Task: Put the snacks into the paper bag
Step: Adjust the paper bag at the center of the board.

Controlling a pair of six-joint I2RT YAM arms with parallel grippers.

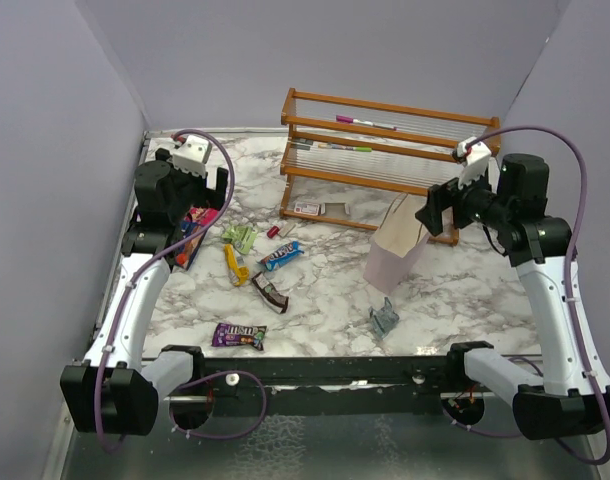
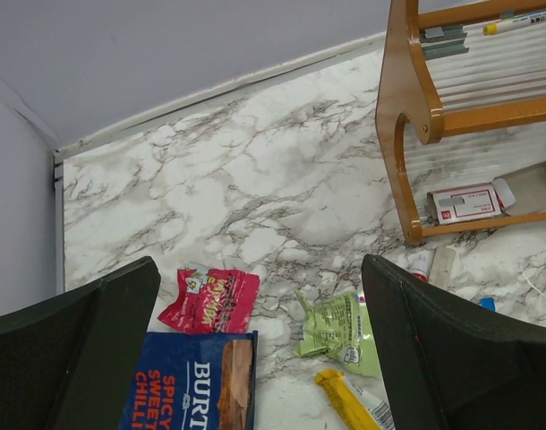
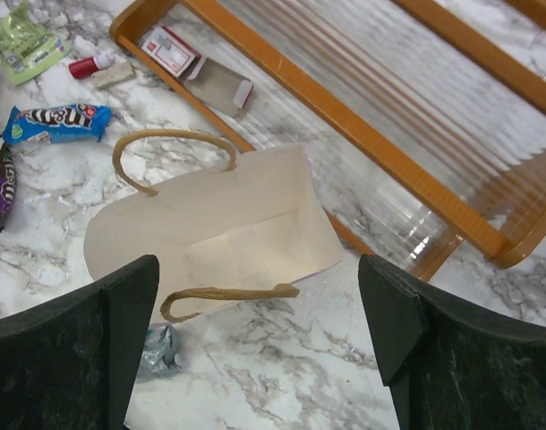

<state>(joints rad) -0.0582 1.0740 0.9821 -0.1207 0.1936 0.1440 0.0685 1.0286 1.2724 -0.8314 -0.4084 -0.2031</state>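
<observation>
The left gripper's (image 2: 260, 300) matte black jaws stand spread wide above a crinkled red packet (image 2: 210, 300) and a glossy blue packet (image 2: 188, 385) on the veined marble table (image 2: 255, 179). A green pouch (image 2: 340, 327) and a yellow bar (image 2: 349, 403) lie just beside them. The right gripper's (image 3: 258, 269) jaws gape over the open rectangular mouth of the pale paper bag (image 3: 210, 224), its twisted handles splayed, close to the wooden rack (image 3: 362, 134).

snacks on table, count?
8. Red packet and blue packet below the left gripper; green packet, yellow bar, blue-white pack, dark brown bar mid-table; purple pack near front; grey-teal wrapper beside the paper bag. More may hide under that arm.
</observation>
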